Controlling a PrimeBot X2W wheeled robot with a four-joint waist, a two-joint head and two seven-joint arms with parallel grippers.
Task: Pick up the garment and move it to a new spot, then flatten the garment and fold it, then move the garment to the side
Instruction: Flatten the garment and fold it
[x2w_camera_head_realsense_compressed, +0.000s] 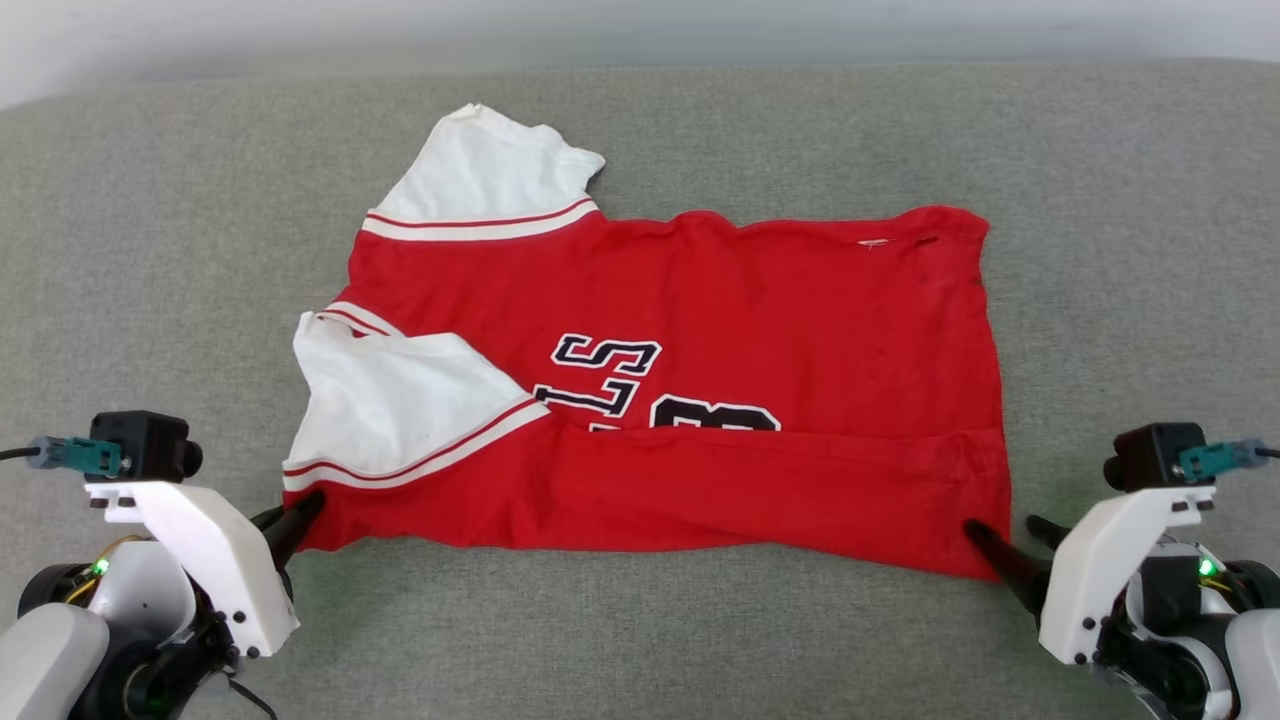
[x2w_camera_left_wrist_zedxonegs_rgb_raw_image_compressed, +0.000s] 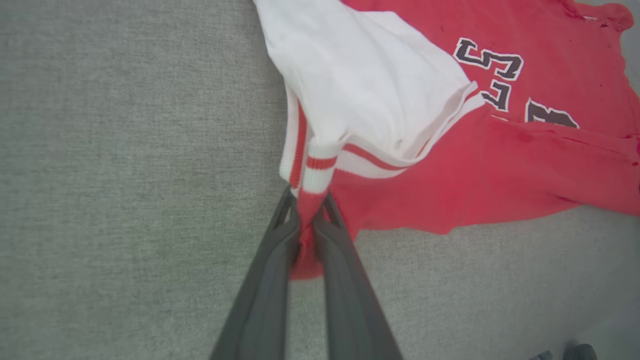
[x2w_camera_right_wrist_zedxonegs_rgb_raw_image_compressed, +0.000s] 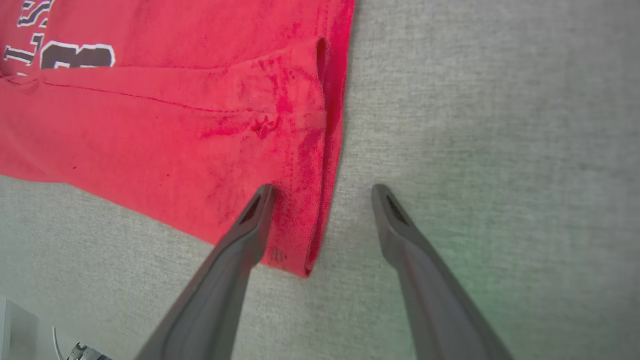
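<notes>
On the grey woven surface (x2w_camera_head_realsense_compressed: 150, 250), head view: one garment (x2w_camera_head_realsense_compressed: 700, 330), a red basketball shirt, lies spread out flat between my two grippers. Two white sleeves counted, the far one (x2w_camera_head_realsense_compressed: 490, 170) and the near one (x2w_camera_head_realsense_compressed: 400, 400), both at the left end and both edged with red-and-white striped trim. Black white-outlined letters and part of a number show mid-chest. A near band of red is folded over the lower part of them. My left gripper (x2w_camera_head_realsense_compressed: 310, 502) meets the near-left corner of the shirt. My right gripper (x2w_camera_head_realsense_compressed: 1000, 523) sits at the near-right corner.

Left wrist view: my left gripper (x2w_camera_left_wrist_zedxonegs_rgb_raw_image_compressed: 307, 200) has its two fingers pressed together on a pinch of the garment (x2w_camera_left_wrist_zedxonegs_rgb_raw_image_compressed: 500, 165), right where the striped trim (x2w_camera_left_wrist_zedxonegs_rgb_raw_image_compressed: 320, 162) meets red cloth. A tuft of red shows between the fingers below the pinch. The near sleeve (x2w_camera_left_wrist_zedxonegs_rgb_raw_image_compressed: 370, 80) drapes away from the grip.

Right wrist view: my right gripper (x2w_camera_right_wrist_zedxonegs_rgb_raw_image_compressed: 324, 187) is spread wide, holding nothing. One finger (x2w_camera_right_wrist_zedxonegs_rgb_raw_image_compressed: 235, 250) lies over the red corner of the garment (x2w_camera_right_wrist_zedxonegs_rgb_raw_image_compressed: 175, 130), the other over bare grey surface (x2w_camera_right_wrist_zedxonegs_rgb_raw_image_compressed: 500, 125), and the side hem runs between the two. Whether the finger touches the cloth, I cannot tell.
</notes>
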